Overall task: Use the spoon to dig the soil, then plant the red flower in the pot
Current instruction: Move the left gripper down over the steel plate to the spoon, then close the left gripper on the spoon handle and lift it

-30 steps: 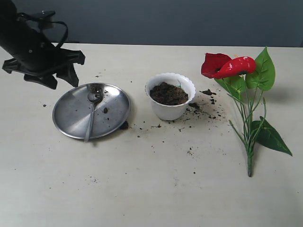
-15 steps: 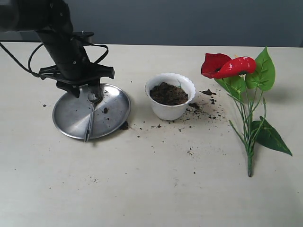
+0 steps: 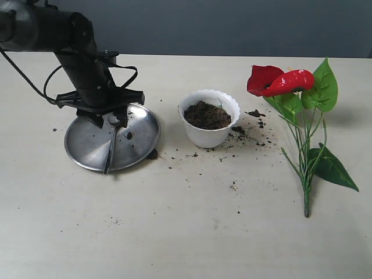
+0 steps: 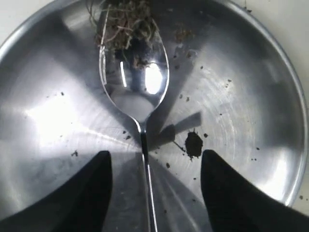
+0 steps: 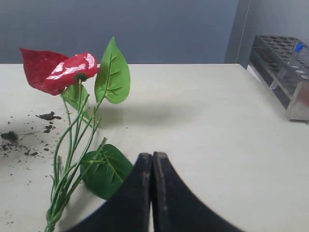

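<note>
The silver spoon (image 4: 136, 87) lies in the round steel plate (image 4: 241, 96), with a rooty clump of soil (image 4: 126, 26) at the tip of its bowl. My left gripper (image 4: 155, 154) hangs open just above the plate, one finger on each side of the spoon's thin handle (image 3: 110, 154) without touching it. The white scalloped pot (image 3: 209, 131) stands mid-table, filled with dark soil (image 3: 207, 114). The red flower (image 3: 273, 80) lies flat at the right. My right gripper (image 5: 152, 155) is shut and empty, beside a low green leaf (image 5: 106, 169) of the flower (image 5: 58, 70); it is outside the exterior view.
Loose soil crumbs (image 3: 253, 125) are scattered around the pot and between it and the flower. A small dark crumb (image 4: 193, 144) lies on the plate beside the handle. A test-tube rack (image 5: 285, 63) stands at the table's edge in the right wrist view.
My left arm has swung in from the far left and come down over the plate, so its open fingers now straddle the spoon's handle. Nothing else has moved.
</note>
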You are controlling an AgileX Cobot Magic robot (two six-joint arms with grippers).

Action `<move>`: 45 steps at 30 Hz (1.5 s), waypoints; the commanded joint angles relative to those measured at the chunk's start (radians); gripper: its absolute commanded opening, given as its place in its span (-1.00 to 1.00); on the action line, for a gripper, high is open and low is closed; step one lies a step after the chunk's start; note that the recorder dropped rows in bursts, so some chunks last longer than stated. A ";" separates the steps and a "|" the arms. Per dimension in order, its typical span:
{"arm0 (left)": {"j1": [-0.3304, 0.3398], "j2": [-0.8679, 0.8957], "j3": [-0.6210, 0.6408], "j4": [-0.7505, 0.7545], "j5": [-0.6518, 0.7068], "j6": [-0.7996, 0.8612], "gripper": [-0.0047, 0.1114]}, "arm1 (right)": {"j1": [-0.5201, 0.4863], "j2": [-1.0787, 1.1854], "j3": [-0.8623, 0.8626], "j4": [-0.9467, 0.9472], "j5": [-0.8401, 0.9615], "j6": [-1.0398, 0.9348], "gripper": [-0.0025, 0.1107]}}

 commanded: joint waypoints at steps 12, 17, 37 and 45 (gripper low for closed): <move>-0.004 0.066 -0.006 0.023 -0.017 -0.006 -0.05 | -0.004 -0.006 0.001 -0.002 -0.009 -0.002 -0.97; -0.004 0.068 -0.006 0.025 -0.036 -0.009 -0.05 | -0.004 -0.006 0.001 -0.002 -0.005 -0.002 -0.97; -0.004 0.068 -0.006 0.031 -0.036 -0.044 -0.05 | -0.004 -0.006 0.001 -0.002 -0.010 -0.002 -0.97; -0.004 0.077 -0.006 0.042 -0.021 -0.044 -0.05 | -0.004 -0.006 0.001 -0.002 -0.010 -0.002 -0.97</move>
